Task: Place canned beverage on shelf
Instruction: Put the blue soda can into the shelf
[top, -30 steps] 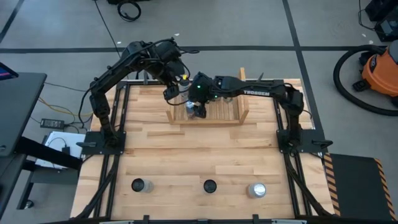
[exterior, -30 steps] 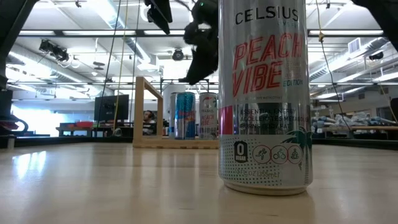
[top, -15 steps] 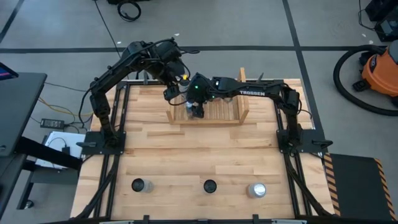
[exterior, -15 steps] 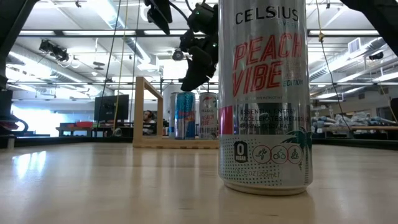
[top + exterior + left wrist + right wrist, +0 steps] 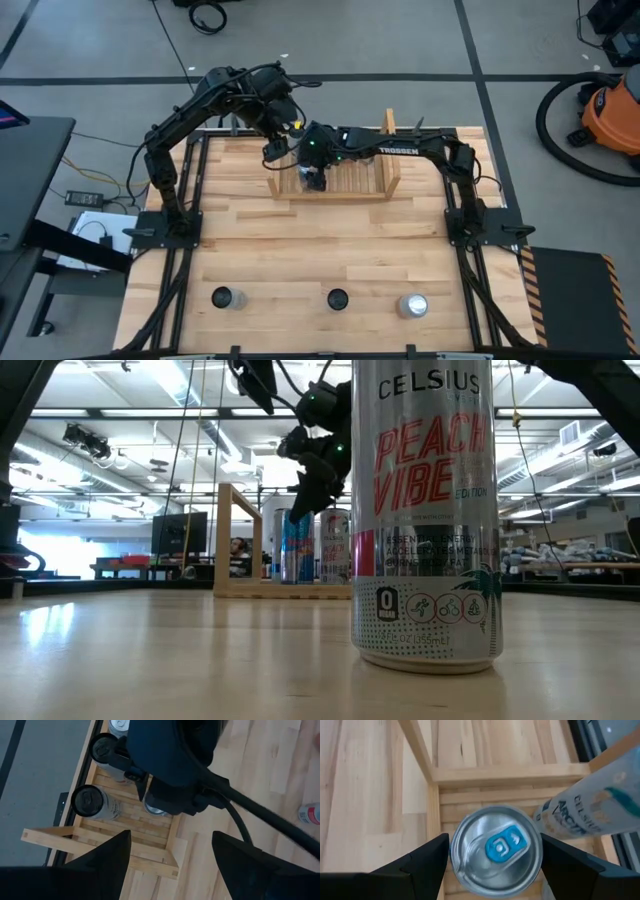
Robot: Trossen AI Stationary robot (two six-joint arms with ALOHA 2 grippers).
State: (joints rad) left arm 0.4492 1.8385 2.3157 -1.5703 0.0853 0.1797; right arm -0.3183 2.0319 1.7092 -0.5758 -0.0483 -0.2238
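Now can (image 5: pixel 495 846) upright on shelf (image 5: pixel 470 772)

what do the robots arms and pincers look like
Both arms are dark, almost black, jointed links on black frame mounts. The right arm carries white TROSSEN lettering and a green light near its wrist; a thick black cable runs along it. The left arm trails loose black cables. The right pincer has two flat, dark, wedge-shaped fingers.

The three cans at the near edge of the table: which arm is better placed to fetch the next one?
Probably the right. Its gripper is open above a can standing in the shelf, nearest the three cans. The left gripper waits farther back.
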